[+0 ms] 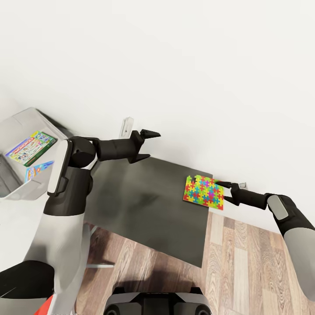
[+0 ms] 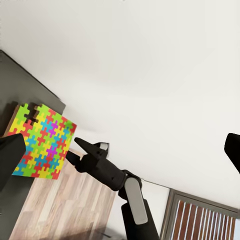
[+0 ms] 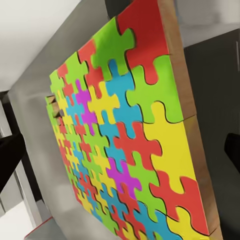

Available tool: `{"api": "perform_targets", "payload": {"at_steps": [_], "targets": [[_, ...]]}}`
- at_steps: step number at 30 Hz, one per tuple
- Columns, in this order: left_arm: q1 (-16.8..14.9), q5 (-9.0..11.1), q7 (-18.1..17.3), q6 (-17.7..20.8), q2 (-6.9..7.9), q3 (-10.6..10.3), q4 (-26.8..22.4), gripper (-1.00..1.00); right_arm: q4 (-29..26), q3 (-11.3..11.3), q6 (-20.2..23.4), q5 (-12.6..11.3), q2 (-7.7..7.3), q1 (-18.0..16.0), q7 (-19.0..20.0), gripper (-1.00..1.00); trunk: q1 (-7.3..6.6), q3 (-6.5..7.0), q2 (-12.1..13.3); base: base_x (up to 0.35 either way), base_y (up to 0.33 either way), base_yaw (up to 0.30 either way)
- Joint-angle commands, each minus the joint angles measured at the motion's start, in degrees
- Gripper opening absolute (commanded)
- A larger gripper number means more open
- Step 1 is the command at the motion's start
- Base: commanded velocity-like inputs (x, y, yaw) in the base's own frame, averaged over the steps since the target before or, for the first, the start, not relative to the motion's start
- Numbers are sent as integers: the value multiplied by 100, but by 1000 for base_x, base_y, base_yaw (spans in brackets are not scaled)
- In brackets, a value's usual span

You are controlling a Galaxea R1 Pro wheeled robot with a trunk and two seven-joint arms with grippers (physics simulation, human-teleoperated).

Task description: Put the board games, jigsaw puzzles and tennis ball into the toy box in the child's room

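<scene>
Showing no readable print, the jigsaw puzzle (image 1: 204, 192) is a thin slab of interlocking glossy pieces with a wood-coloured edge, lying at the dark table (image 1: 144, 205) wing's far corner. Right gripper (image 1: 220, 184) sits at its edge; whether it grips cannot be told. Left gripper (image 1: 149, 145) hangs open above the table, well apart. Farther left, grey toy box (image 1: 26, 120) holds two colourful board games (image 1: 30, 148), lettering illegible.

A home playroom or child's room: a multicoloured jigsaw puzzle slab (image 1: 204, 192) on a dark-grey tabletop (image 1: 144, 205), printed game boxes (image 1: 31, 148) at left, wood-plank floor (image 1: 245, 267), plain white walls (image 1: 197, 74).
</scene>
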Motion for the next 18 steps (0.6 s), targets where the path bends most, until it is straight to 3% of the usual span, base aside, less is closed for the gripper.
{"api": "perform_targets", "payload": {"at_steps": [1,18], "targets": [[-6,47,62,13,-10,6,-2,100,1,-20,26,34,1,-4,34,100,3,-8,-9,0,0,107],[-8,47,78,13,-33,6,3,100,3,-23,26,34,0,-4,34,100,3,-8,-9,0,0,40]]}}
